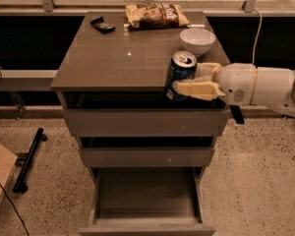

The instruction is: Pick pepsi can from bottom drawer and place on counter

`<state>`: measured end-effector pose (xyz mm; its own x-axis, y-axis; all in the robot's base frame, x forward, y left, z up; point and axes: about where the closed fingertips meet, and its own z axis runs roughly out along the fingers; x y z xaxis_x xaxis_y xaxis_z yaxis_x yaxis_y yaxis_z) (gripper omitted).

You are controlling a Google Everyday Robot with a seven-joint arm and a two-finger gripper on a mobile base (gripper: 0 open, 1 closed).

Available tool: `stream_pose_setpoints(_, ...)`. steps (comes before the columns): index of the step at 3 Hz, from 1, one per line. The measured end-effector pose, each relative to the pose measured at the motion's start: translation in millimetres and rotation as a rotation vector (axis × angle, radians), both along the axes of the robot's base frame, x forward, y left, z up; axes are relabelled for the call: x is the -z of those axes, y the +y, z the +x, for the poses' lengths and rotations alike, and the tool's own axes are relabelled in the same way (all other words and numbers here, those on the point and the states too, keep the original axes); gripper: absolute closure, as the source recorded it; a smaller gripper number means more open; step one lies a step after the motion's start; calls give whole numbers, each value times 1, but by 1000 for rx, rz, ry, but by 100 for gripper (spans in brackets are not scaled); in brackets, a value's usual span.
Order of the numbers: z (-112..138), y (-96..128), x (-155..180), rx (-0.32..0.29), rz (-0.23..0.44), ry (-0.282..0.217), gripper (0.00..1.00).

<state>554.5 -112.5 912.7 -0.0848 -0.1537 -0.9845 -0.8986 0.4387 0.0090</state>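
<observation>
The pepsi can (180,73), dark blue with a silver top, is held upright in my gripper (187,80) at the front right edge of the counter (118,63). The cream fingers (199,89) are shut on its sides, and the white arm reaches in from the right. The can's base hangs about level with the counter's front edge. The bottom drawer (146,195) is pulled open below, and its flat floor shows nothing on it.
A white bowl (197,41) stands on the counter just behind the gripper. A snack bag (155,14) and a small black object (103,25) lie at the back. A black bar (28,159) and a cardboard box (0,176) are on the floor at left.
</observation>
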Motion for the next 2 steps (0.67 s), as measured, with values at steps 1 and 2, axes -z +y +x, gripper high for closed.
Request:
stream_pose_setpoints(1, 22, 23, -18, 43, 38, -24, 100)
stream_pose_setpoints(2, 41, 39, -30, 79, 68, -33, 100)
